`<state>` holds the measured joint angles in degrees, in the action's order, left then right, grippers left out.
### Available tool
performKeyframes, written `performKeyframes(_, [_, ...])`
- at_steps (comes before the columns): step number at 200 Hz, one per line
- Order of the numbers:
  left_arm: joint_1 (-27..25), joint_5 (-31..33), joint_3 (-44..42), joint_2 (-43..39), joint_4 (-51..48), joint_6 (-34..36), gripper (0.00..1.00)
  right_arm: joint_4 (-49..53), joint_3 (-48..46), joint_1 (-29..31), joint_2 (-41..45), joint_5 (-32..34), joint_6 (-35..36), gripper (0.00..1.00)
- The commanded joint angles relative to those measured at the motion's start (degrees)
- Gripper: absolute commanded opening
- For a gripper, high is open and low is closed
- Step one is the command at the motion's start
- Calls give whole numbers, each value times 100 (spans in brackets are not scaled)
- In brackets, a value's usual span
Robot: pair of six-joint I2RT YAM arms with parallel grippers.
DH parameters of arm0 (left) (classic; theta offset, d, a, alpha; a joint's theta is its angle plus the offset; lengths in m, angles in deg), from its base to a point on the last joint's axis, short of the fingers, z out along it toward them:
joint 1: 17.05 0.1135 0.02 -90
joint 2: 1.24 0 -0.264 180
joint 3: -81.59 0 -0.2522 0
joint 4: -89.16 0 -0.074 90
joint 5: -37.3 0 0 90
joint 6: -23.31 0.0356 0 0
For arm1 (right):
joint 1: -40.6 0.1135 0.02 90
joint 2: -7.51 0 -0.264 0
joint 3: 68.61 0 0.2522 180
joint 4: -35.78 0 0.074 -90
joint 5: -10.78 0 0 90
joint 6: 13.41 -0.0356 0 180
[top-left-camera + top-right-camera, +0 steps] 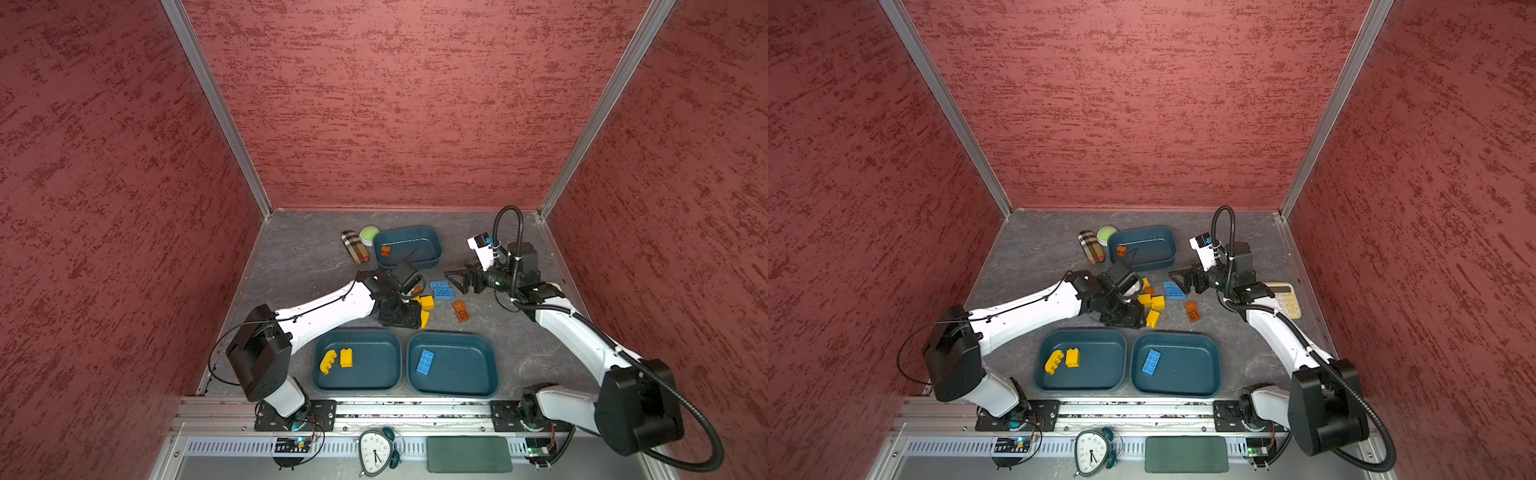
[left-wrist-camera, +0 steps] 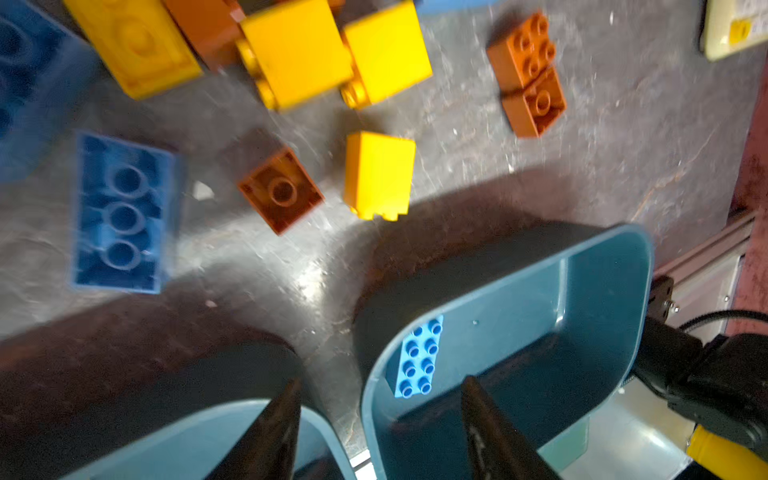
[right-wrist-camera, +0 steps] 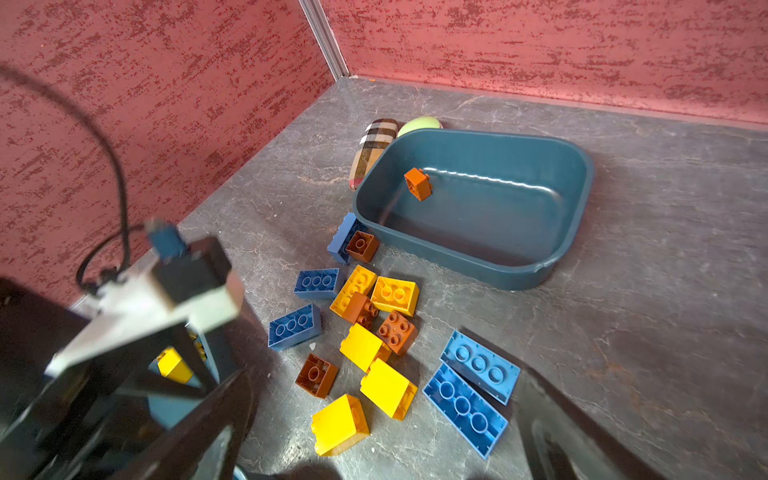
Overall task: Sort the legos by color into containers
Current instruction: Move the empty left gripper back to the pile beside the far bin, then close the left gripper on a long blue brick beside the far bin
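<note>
Middle: left gripper [image 2: 382, 382], hanging over the table [image 1: 299, 266] just beyond the far rims of the two near tubs, at the near-left edge of the loose legos [image 3: 365, 332]. Jaws parted about halfway, nothing between them.

Front left: near-left tub [image 1: 357, 333], with two yellow bricks [image 1: 345, 357] side by side near its left end.

Further back: plaid case [image 1: 355, 247] lying flat, and a green-topped puck [image 1: 369, 235] tucked just beside it, both close against the left end of the far tub [image 1: 409, 230]. In that tub, a single brown brick [image 1: 385, 250] near the left wall.

Middle: the unsorted legos, spread on the bare table between the far tub and the near pair. Yellow, blue and brown mixed together, many turned studs-down. Off to the right of the heap, a brown pair [image 1: 460, 311].

Front right: near-right tub [image 1: 453, 336], just beside its neighbour, with one blue brick [image 1: 425, 362] lying studs-up toward its left end.

Right: right gripper [image 3: 384, 370], held above the table and pointing left at the blue bricks [image 1: 441, 289] on the heap's right edge. Jaws spread wide, gripping nothing. Behind its wrist, in a top view, a calculator [image 1: 1285, 299] by the right wall.
</note>
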<state>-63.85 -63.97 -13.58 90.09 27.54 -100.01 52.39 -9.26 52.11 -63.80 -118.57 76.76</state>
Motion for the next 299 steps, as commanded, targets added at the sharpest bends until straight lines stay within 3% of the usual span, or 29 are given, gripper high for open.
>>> performKeyframes(1, [532, 421, 289, 22, -275, 150, 66, -344, -62, -26, -70, -190, -93, 99])
performKeyframes(40, [1435, 958, 504, 542, -18, -23, 67, -639, -120, -25, -219, -291, -296, 99])
performKeyframes(76, [1773, 1406, 768, 1185, 382, -373, 67, -822, -111, -21, -372, -354, -412, 99])
performKeyframes(192, [2082, 1643, 1186, 2270, 735, -22, 51, -815, 16, -21, -629, -376, -324, 99])
performKeyframes(247, [2083, 1843, 1181, 2317, 580, 184, 44, -785, -13, -26, -605, -375, -306, 99])
performKeyframes(299, [2087, 1859, 975, 2087, 547, 300, 44, -909, -102, -21, -642, -398, -385, 99])
